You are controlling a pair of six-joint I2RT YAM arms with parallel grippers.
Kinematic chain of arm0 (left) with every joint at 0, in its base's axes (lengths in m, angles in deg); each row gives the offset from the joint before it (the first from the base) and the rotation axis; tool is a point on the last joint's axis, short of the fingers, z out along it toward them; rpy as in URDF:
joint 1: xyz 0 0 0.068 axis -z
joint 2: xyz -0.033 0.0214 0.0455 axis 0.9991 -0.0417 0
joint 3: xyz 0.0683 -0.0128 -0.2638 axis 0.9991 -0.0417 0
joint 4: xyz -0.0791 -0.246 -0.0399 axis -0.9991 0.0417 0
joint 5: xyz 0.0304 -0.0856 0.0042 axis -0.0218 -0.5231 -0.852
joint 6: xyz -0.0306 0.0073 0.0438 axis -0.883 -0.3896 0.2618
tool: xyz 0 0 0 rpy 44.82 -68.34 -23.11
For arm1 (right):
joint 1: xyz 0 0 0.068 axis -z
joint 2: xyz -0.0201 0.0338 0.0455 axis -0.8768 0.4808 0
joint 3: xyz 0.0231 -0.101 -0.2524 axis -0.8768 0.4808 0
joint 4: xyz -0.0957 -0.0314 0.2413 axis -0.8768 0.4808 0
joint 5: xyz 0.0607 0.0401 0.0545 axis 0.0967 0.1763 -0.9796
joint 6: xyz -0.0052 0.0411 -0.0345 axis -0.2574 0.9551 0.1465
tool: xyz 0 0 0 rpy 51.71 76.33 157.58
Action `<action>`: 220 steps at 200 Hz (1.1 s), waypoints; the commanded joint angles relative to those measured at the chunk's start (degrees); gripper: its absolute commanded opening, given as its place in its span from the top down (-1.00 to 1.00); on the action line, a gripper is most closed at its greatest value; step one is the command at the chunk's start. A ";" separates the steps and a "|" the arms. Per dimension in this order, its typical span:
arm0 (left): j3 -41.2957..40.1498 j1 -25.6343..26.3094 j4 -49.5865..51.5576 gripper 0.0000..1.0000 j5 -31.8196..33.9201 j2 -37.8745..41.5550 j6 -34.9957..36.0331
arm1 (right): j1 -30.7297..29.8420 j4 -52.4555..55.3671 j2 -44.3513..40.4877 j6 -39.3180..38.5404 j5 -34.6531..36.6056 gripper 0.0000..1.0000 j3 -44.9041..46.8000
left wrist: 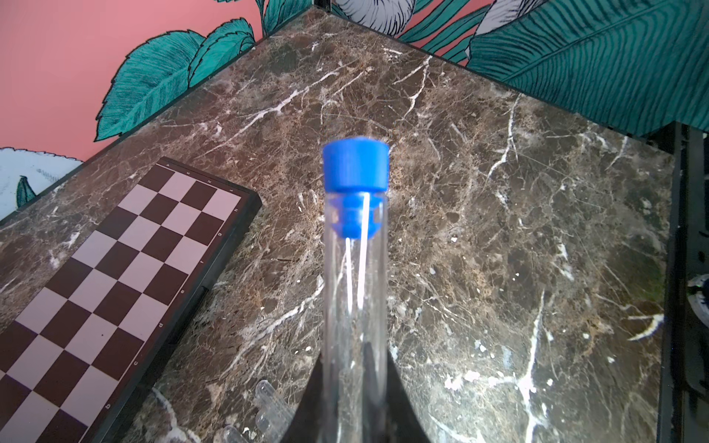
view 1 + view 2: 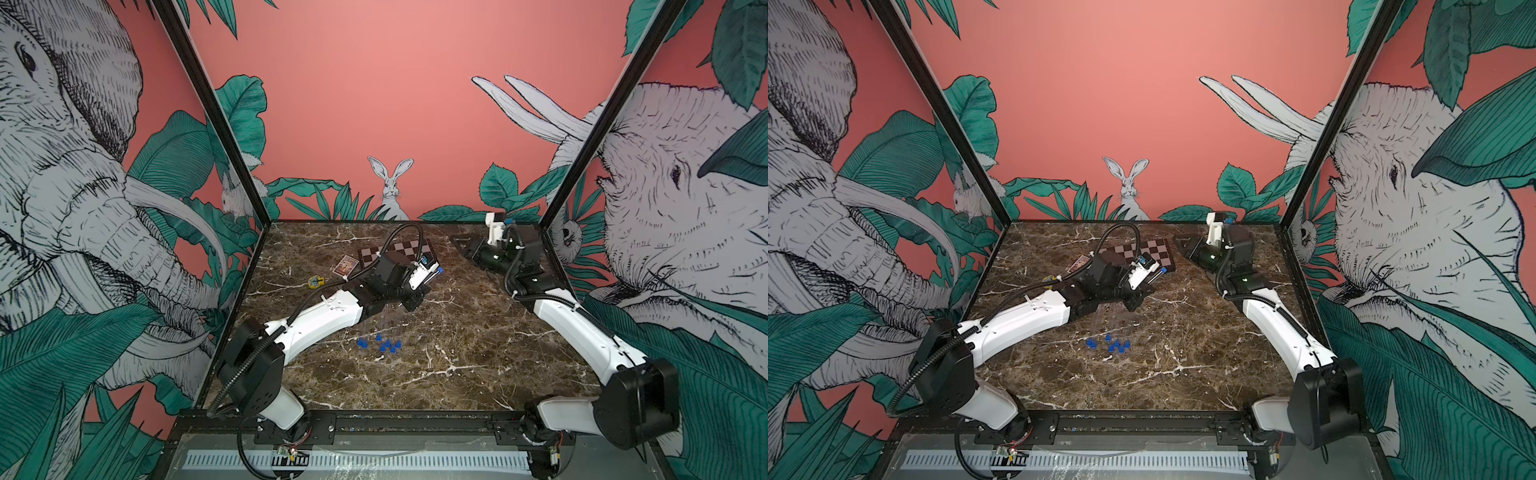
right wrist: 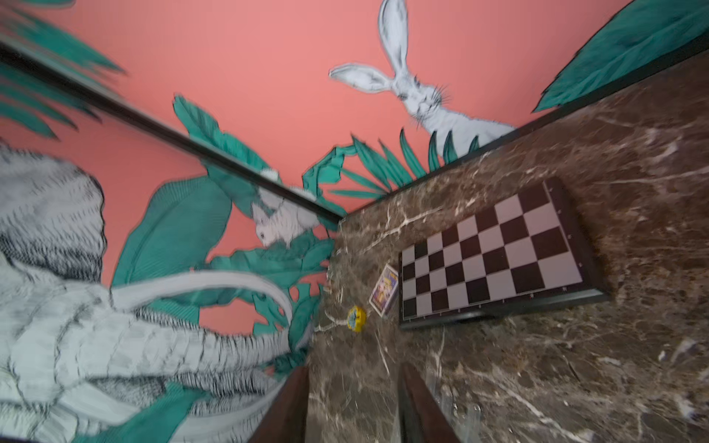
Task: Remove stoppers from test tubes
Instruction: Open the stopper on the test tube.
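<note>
Left jaws clenched on the test tube, blue stopper seated in its mouth, held over the surface. Right jaws released, empty: best pinch it squarely, pull straight out.

- The right wrist view is blurred throughout, and the right gripper has its fingers cut off by the picture's edge.
- In the left wrist view the tube runs out of the picture at the end away from its stopper. The left gripper clamping it is mostly cut off too.
- Loose tubes are faint streaks in both top views; their number cannot be told.
- Loose stoppers are too small to count surely.
- The left arm covers part of the chessboard.
</note>
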 commanded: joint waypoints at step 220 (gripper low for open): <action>4.51 -0.11 -1.51 1.00 0.39 0.77 -1.15 | -5.70 -2.62 2.85 1.07 -0.72 0.49 -0.84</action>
